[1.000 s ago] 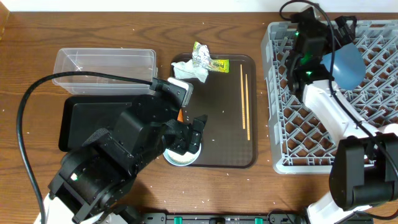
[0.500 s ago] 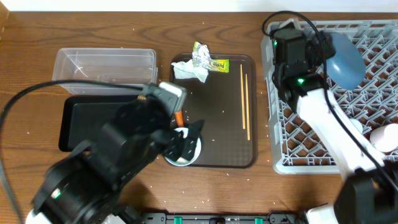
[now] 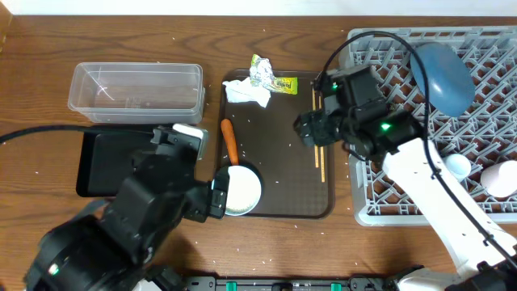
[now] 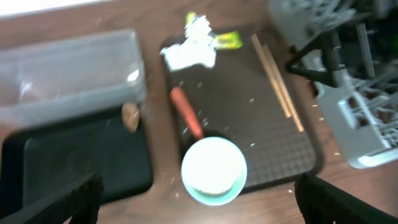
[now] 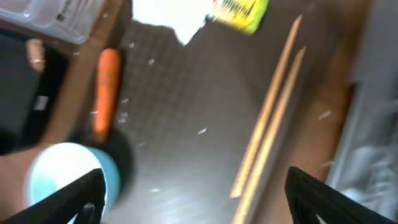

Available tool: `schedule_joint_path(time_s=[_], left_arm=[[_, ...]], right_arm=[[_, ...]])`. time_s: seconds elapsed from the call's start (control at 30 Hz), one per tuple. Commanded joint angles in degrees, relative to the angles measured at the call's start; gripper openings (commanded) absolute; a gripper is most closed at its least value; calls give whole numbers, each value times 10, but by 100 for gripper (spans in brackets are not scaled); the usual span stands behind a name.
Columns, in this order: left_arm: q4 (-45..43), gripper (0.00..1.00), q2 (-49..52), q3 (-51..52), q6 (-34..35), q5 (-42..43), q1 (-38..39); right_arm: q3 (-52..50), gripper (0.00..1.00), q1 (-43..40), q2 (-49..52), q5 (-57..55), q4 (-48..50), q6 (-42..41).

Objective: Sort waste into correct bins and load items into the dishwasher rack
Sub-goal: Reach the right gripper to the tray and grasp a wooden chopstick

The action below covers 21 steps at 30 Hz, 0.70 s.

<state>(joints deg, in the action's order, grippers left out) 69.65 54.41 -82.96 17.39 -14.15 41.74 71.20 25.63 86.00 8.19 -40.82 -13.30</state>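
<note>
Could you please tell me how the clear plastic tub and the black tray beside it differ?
The clear tub is see-through with tall walls; the black tray is opaque and shallow. The tub sits farther back on the table, the tray just in front of it. Both are rectangular and similar in length.

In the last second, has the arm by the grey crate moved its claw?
Yes. The right gripper has left the dishwasher rack and swung out over the brown serving tray, now above the chopsticks.

Tray (image 3: 279, 162) middle bare, chopsticks (image 3: 321, 166) — rack (image 3: 361, 198) just beside
</note>
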Motion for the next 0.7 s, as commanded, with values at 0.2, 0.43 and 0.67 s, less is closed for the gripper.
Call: schedule_joint_path(time_s=[0.2, 0.43, 0.67], left_arm=[[9, 98, 28, 0, 71, 15, -2], [21, 98, 51, 2, 71, 17, -2], [26, 98, 59, 2, 71, 17, -2]], right_arm=[[3, 61, 3, 108, -80, 56, -124], [3, 40, 3, 210, -152, 127, -125], [3, 40, 2, 263, -174, 163, -126]])
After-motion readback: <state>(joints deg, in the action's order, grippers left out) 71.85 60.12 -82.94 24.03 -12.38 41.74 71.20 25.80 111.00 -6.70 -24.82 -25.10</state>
